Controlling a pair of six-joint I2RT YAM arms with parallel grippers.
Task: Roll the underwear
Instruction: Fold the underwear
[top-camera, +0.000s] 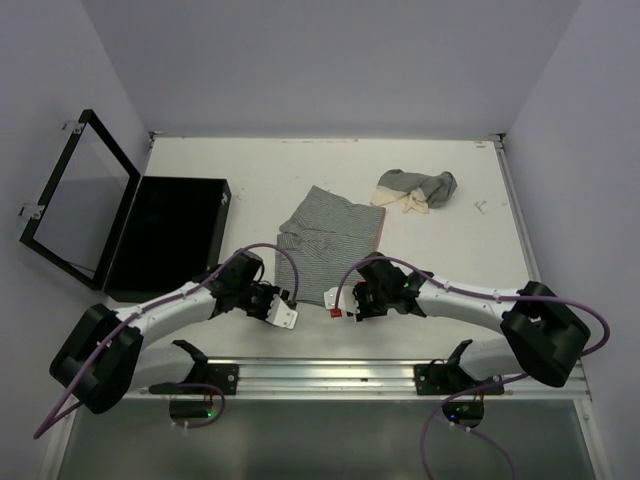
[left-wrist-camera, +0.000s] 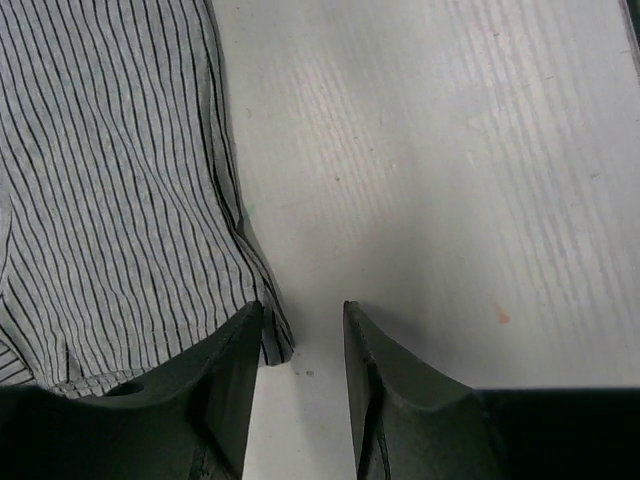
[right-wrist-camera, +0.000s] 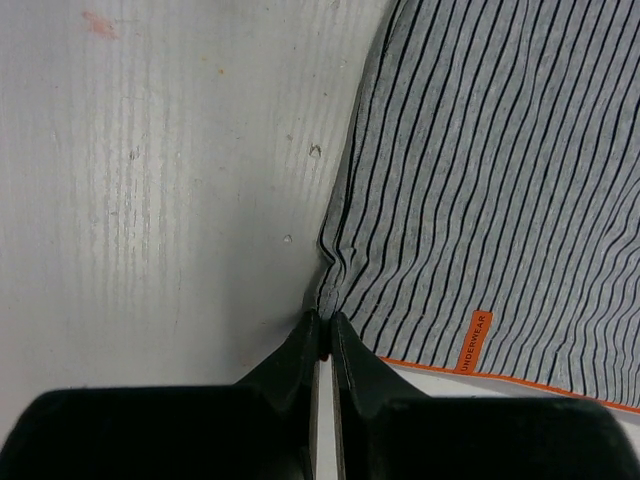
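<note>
Underwear (top-camera: 328, 238) edge in closed right tool (right-wrist-camera: 325, 322); left tool (left-wrist-camera: 303, 322) low beside near corner, slightly open, empty.

A: The underwear (right-wrist-camera: 480, 180)?
B: Soft jersey cloth, matt, slightly wrinkled, with a woven orange tab (right-wrist-camera: 478, 340).
A: And the table (left-wrist-camera: 450, 150)?
B: White, matt, faintly ridged. The left claw (left-wrist-camera: 300, 310) looks like smooth, dull dark plastic.

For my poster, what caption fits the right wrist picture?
Right gripper pinches a corner of striped grey underwear on the table.
</note>
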